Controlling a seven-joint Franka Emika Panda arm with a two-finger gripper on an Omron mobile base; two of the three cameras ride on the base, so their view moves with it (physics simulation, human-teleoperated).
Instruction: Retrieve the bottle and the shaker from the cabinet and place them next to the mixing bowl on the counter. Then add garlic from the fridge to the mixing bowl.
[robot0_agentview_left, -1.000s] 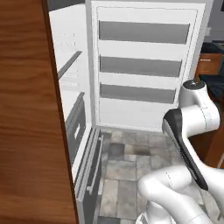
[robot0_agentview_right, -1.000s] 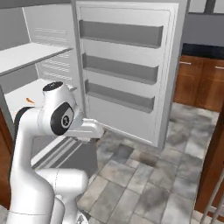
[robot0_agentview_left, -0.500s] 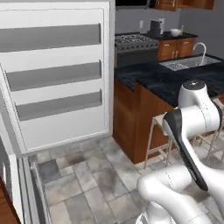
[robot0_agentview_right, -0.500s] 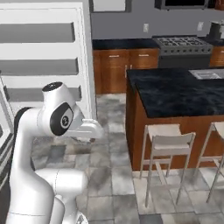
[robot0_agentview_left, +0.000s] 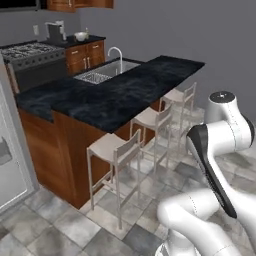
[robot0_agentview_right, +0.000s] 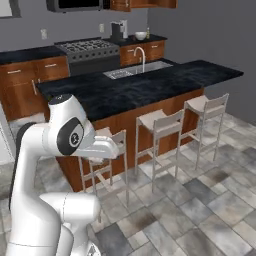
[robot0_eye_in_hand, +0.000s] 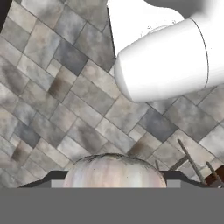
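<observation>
- Garlic (robot0_eye_in_hand: 114, 169) is being gripped in the gripper (robot0_eye_in_hand: 113, 178); the jaws are being held part-way apart, clenched on the bulb from both sides.
- In the hand view, the bulb is being seen as a pale, streaked dome, low and centred, between the two dark fingertips (robot0_eye_in_hand: 54, 176).
- Beyond the bulb, grey floor tiles (robot0_eye_in_hand: 65, 87) are being looked down on; the garlic is being carried over the floor, well apart from any counter.
- Thin stool legs (robot0_eye_in_hand: 192, 162) are being caught at the lower right of the hand view.
- Arm (robot0_agentview_right: 65, 135) is being kept folded close over the base, with the hand tucked low in front of it; from the other side the arm (robot0_agentview_left: 220, 135) is being seen bent the same way.
- An island (robot0_agentview_left: 115, 95) with a black top is being faced; three stools (robot0_agentview_right: 160, 125) are being seen lined along its near side.
- Sink (robot0_agentview_right: 134, 69) with a curved faucet (robot0_agentview_right: 140, 52) is being seen set into the island top.
- Stove (robot0_agentview_right: 85, 47) is being seen behind the island, against the far wall.
- A small pale bowl (robot0_agentview_right: 141, 35) is being seen on the far counter, just beside a dark appliance (robot0_agentview_right: 118, 30); the same bowl (robot0_agentview_left: 80, 36) is being seen from the left side. It is standing well apart from the garlic.
- Whether bottle or shaker are beside the bowl cannot be told.
- A pale fridge door (robot0_agentview_left: 10, 165) is being cut off by the left edge of the left base view.
</observation>
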